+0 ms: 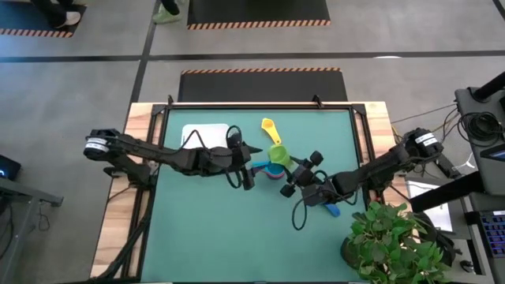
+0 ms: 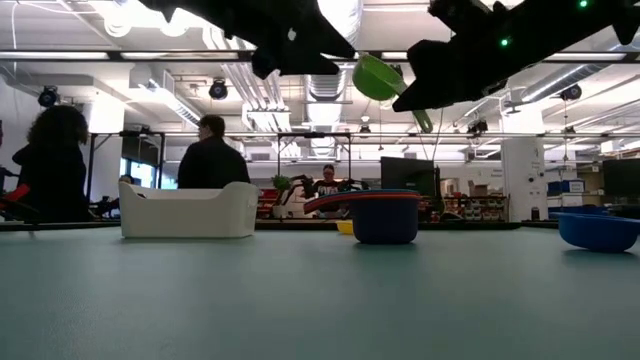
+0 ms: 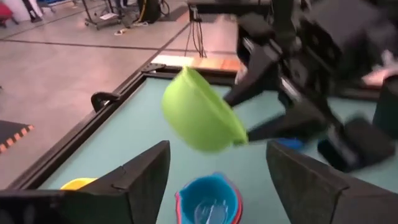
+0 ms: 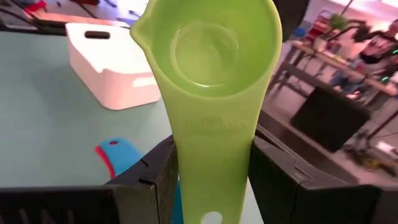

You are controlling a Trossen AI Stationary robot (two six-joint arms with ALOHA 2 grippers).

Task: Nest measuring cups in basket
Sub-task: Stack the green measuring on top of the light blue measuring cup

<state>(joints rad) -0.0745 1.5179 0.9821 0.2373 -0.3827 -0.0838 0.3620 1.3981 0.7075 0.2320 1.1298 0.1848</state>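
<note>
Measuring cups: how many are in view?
5 clearly: green cup held up in the right gripper; yellow cup farther back; dark blue cup by the right arm; light blue cup nested in red cup, centre. That stack may hide more.

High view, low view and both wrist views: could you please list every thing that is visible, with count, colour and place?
basket: one, white, on the mat, left of the yellow cup.
yellow cup: one, yellow, near the mat's far edge.
green cup: one, green, in the air near the nested cups.
nested cups: one stack, light blue inside red, mat centre.
blue cup: one, dark blue, on the mat under the right arm.
mat: one, green, covering the table.
plant: one, green, near-right corner.
people: at least two, dark clothes, room behind the table.
left hand: one, dark, open, beside the nested cups.
right hand: one, dark, shut on the green cup's handle.
</note>
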